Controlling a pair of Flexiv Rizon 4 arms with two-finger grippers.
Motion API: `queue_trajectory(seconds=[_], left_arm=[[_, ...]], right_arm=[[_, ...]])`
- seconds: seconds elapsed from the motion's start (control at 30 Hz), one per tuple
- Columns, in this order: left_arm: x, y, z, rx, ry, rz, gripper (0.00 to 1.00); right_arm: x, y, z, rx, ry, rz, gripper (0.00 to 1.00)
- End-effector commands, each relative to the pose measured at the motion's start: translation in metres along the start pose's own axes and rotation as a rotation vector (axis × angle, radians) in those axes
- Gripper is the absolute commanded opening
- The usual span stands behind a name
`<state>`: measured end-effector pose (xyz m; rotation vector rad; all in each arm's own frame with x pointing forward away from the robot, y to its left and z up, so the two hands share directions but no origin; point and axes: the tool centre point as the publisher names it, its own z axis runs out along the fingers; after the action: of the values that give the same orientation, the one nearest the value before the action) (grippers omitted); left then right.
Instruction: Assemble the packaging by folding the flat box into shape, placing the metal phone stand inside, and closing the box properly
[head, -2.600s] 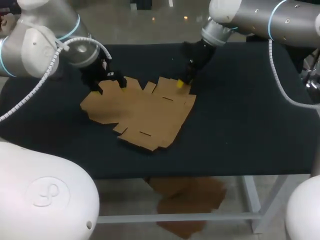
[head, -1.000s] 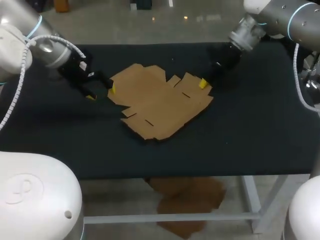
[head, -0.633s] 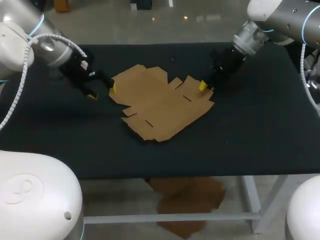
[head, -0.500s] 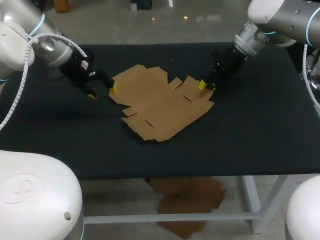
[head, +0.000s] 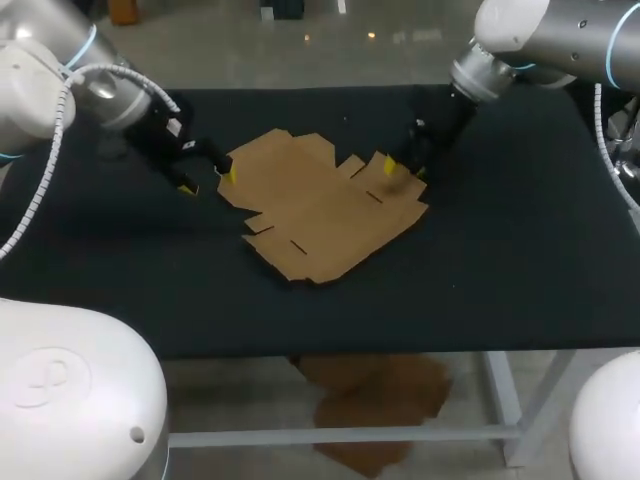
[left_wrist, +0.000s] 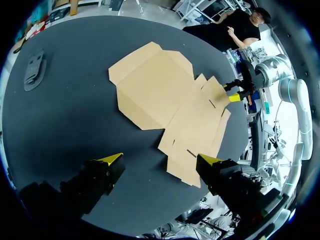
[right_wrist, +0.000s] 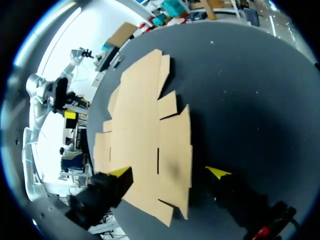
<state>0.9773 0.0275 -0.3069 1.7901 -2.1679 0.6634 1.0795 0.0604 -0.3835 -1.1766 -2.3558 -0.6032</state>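
The flat cardboard box (head: 315, 205) lies unfolded on the black table (head: 500, 280), around the middle and a little nearer the far edge than the near one. It lies roughly flat, some edges and flaps standing a little off the surface, with several short slots cut into the brown board.

The left gripper (head: 207, 182) is low over the table at the box's left side, its arm coming in from the far left corner. Its two yellow-tipped fingers are spread wide and grip nothing. In the head view one tip sits just beside the box's left flap and the other is out over bare table. In the left wrist view the box spreads out ahead of the gripper, with one corner reaching in near one of the fingers.

The right gripper (head: 403, 168) comes down from the far right corner to the box's far right flap (head: 385, 178). Its fingers are also parted wide. In the right wrist view one finger hangs over the cardboard and the other over the dark table just beside the box's edge. Whether either tip touches the board cannot be told.

In the left wrist view a small dark grey object (left_wrist: 35, 70) lies on the table well apart from the box, toward the table's edge. It is too indistinct to name.
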Motion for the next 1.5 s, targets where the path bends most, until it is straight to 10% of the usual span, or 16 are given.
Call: queue_trajectory(seconds=[0.03, 0.33, 0.57, 1.0, 1.13, 1.5], left_arm=[[0.003, 0.002, -0.001, 0.005, -0.014, -0.009, 1.0], [0.006, 0.002, 0.0, 0.012, -0.024, -0.033, 1.0], [0.005, 0.003, 0.001, 0.017, -0.025, -0.049, 1.0], [0.001, 0.003, 0.004, 0.018, -0.013, -0.052, 1.0], [0.0, 0.004, 0.004, 0.018, -0.011, -0.051, 1.0], [-0.003, 0.009, 0.005, 0.02, 0.002, -0.044, 1.0]], right_arm=[[-0.015, 0.025, -0.001, 0.247, 0.077, -0.006, 1.0], [-0.02, 0.04, 0.018, 0.397, 0.046, -0.025, 0.88], [-0.017, 0.043, 0.02, 0.452, 0.062, -0.072, 0.51], [-0.016, 0.033, 0.035, 0.563, 0.033, -0.084, 0.35], [-0.015, 0.032, 0.035, 0.547, 0.037, -0.074, 0.0], [-0.008, 0.02, 0.02, 0.424, 0.076, -0.017, 0.0]])
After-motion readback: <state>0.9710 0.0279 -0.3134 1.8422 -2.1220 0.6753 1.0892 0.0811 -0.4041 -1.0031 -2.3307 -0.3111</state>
